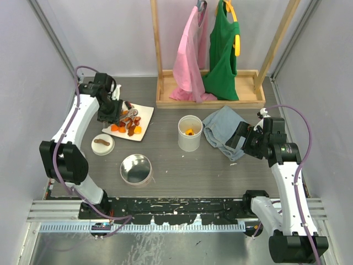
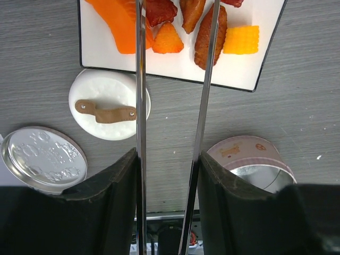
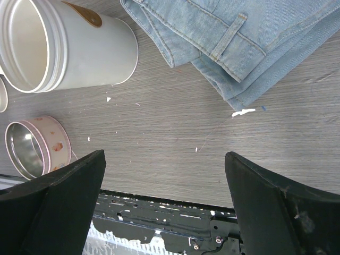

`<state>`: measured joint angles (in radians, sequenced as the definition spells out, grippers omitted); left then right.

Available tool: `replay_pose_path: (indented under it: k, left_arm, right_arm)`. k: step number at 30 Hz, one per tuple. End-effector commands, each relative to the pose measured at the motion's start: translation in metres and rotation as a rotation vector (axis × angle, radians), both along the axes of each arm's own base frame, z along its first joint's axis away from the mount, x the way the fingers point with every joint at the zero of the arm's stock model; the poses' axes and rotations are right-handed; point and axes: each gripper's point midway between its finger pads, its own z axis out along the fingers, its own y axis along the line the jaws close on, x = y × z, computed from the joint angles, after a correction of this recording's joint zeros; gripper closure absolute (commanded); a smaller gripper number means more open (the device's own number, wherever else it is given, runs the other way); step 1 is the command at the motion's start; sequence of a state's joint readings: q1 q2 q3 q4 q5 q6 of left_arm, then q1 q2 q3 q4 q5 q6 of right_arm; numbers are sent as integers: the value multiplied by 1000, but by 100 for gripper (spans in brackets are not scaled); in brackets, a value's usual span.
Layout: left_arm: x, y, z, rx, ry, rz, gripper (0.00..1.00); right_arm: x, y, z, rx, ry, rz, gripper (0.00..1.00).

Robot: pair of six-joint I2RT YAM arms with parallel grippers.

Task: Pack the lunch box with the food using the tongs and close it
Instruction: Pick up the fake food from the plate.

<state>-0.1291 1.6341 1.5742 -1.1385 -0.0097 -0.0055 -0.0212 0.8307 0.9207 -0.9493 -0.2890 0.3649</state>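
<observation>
The only lettering is raised print on the round silver metal lid [image 2: 42,159] at the lower left of the left wrist view, and it is too small to read. The small motifs on the pink round tin [image 2: 249,156] at lower right are just as illegible.

The long slim grey metal tongs [image 2: 140,106] run up the middle of that view. The left hand [image 2: 167,159] is clenched on them, one black finger pressing each arm from outside. The arms reach over the white square plate [image 2: 95,50] at the top, and their tips are cut off by the frame edge.

The food on the plate includes:
- an orange slab [image 2: 119,24]
- a red piece [image 2: 159,9]
- an orange wedge [image 2: 167,41]
- a ridged yellow block [image 2: 241,40]
- a brown sausage-like piece [image 2: 202,48], which the right tong arm crosses

The tall white cylindrical lunch box [image 1: 189,141] stands open at the centre of the overhead view with an orange bit inside. Its white round lid with a brown strap [image 2: 109,111] lies just below the plate.

The right hand [image 3: 164,156] is released, jaws wide, holding nothing, near the folded light-blue denim cloth [image 3: 239,42].

The desk [image 1: 182,171] is dark grey woodgrain flecked with white specks, set between pale walls. At the upper centre a wooden rack [image 1: 209,99] carries a pink garment [image 1: 190,55] and a green garment [image 1: 222,55].
</observation>
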Motion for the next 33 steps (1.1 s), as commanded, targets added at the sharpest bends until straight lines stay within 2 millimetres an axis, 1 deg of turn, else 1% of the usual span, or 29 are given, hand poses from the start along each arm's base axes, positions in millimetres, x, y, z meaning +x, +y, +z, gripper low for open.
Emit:
replay_pose_path:
  k: [1, 8, 14, 22, 26, 28, 33]
  left_arm:
    - [10, 7, 9, 39, -30, -20, 55]
    - [14, 11, 5, 66, -23, -34, 56]
    - [13, 7, 2, 47, -7, -45, 57]
    - [9, 4, -12, 34, 49, -51, 58]
    - [8, 3, -14, 30, 59, -54, 61]
    - [7, 3, -13, 29, 61, -54, 64]
    - [4, 5, -11, 32, 53, -50, 67]
  right_arm:
    - [7, 0, 13, -7, -74, 8, 1]
    - [6, 1, 12, -6, -73, 7, 1]
    - [6, 1, 12, -7, -73, 7, 1]
    - [6, 0, 12, -7, -72, 6, 1]
    - [6, 0, 12, -8, -72, 5, 1]
    - [6, 0, 12, -8, -71, 5, 1]
    - [7, 0, 11, -8, -68, 5, 1]
